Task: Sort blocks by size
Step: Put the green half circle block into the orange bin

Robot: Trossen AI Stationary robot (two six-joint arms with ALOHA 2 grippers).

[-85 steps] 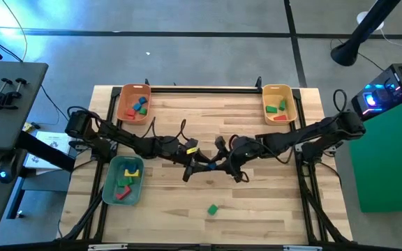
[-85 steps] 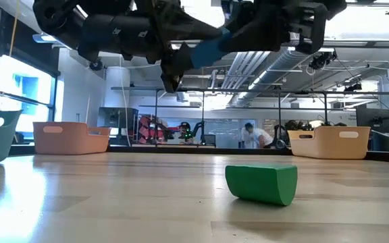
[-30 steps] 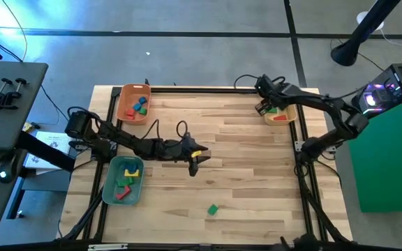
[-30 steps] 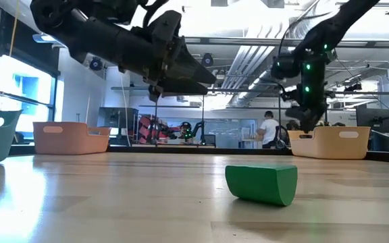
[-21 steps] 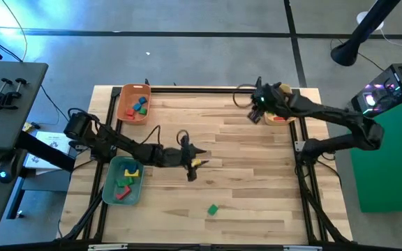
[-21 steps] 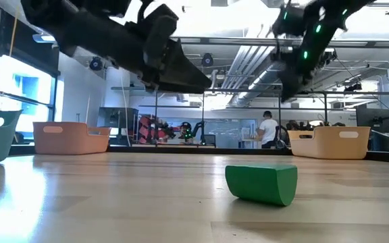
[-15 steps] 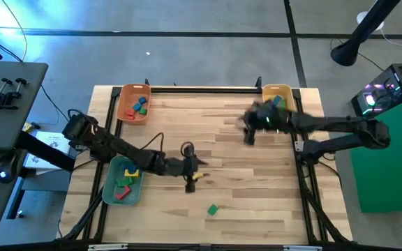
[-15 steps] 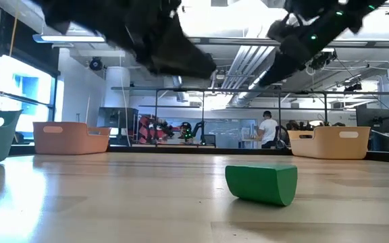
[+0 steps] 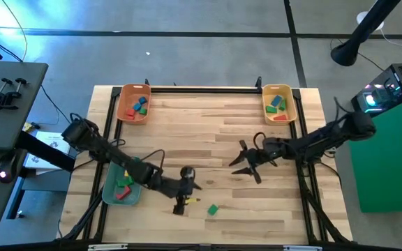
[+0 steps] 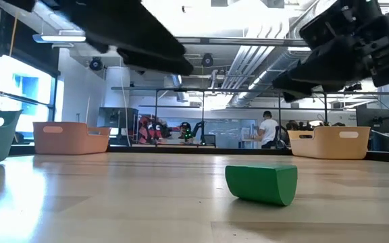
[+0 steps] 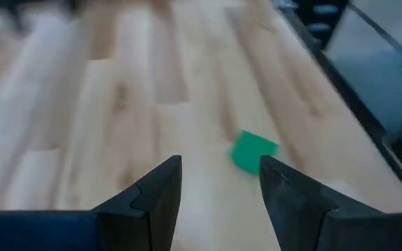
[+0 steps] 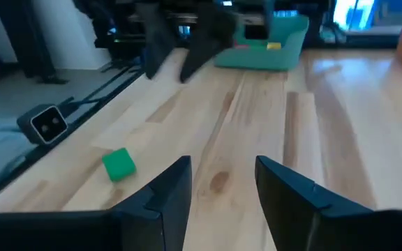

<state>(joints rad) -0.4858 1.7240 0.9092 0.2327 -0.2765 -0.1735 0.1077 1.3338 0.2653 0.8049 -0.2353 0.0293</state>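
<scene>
only one green block (image 9: pixel 213 208) left loose, lying on the bare desk (image 9: pixel 208 132) near the front edge, nothing touching it. left fingers (image 9: pixel 180 203) spread and empty, hanging just beside it on the left tray's side. right fingers (image 9: pixel 246 162) spread too, empty, up nearer the middle and well apart from the block.

stuff that could go sideways from here:
- both arms going for the same block and bumping each other, since both point roughly that way
- rounded underside on the block in the low view, so probably easy to roll or skid away if clipped off-centre instead of pinched square
- sits close to the front edge, so a bad nudge might push it off
- wrong tray pick. teal tray (image 9: pixel 110 183) closest, orange tray (image 9: pixel 123 107) and yellow tray (image 9: pixel 289 106) at the far corners, all already holding blocks, so lazy drop in the nearest one possible

surface: pale wood planks, smooth and a bit shiny, black frame round the edge. room: big open lab, pipes on the ceiling, windows on one side, a person (image 10: pixel 267 129) way off in the back.
</scene>
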